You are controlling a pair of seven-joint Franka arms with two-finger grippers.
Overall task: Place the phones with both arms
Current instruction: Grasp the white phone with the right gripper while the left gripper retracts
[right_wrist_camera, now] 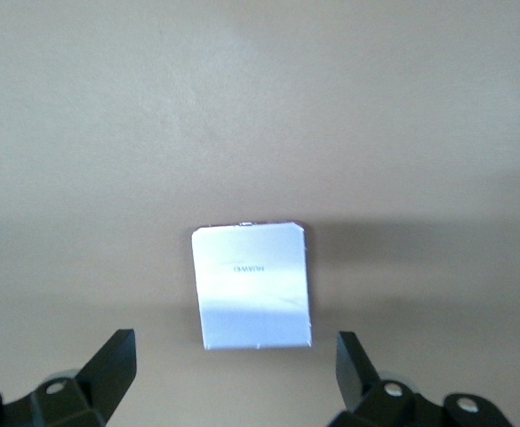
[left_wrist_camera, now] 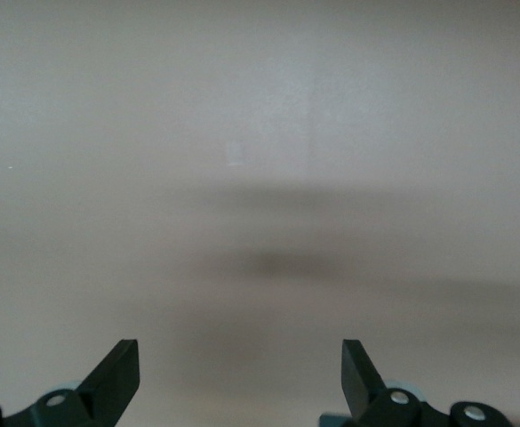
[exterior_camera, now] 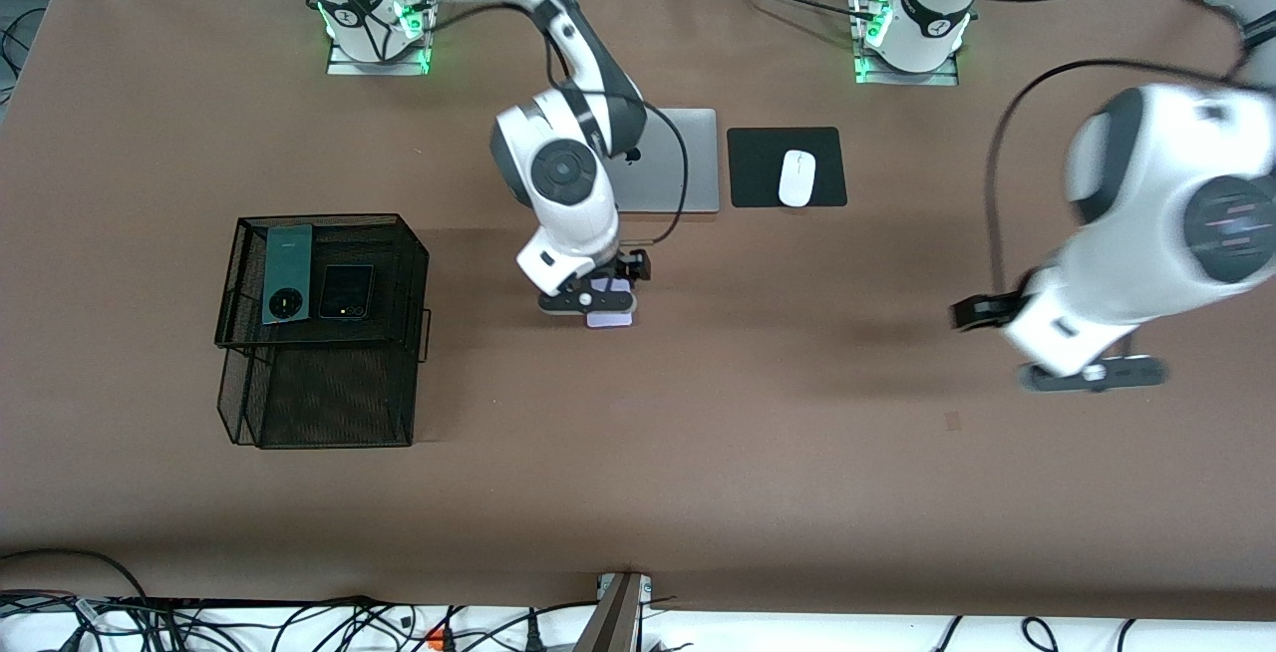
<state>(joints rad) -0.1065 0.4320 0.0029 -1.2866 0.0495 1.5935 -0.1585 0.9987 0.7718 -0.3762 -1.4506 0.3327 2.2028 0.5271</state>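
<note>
The pale-lilac phone [exterior_camera: 610, 319] [right_wrist_camera: 252, 285] lies flat on the brown table near its middle. My right gripper [exterior_camera: 588, 301] [right_wrist_camera: 235, 358] hovers well above it, open, and the phone lies a little ahead of the fingertips, not between them. The long dark-green phone [exterior_camera: 286, 273] and the squarish black phone [exterior_camera: 345, 291] lie side by side on top of a black wire basket [exterior_camera: 409, 263] toward the right arm's end. Open and with nothing in it, my left gripper [exterior_camera: 1094, 374] [left_wrist_camera: 240, 360] hangs over bare table toward the left arm's end.
A grey laptop [exterior_camera: 673, 159] lies near the arm bases, partly hidden by the right arm. Beside it a white mouse [exterior_camera: 797, 177] rests on a black pad [exterior_camera: 758, 168]. Cables run along the table edge nearest the front camera.
</note>
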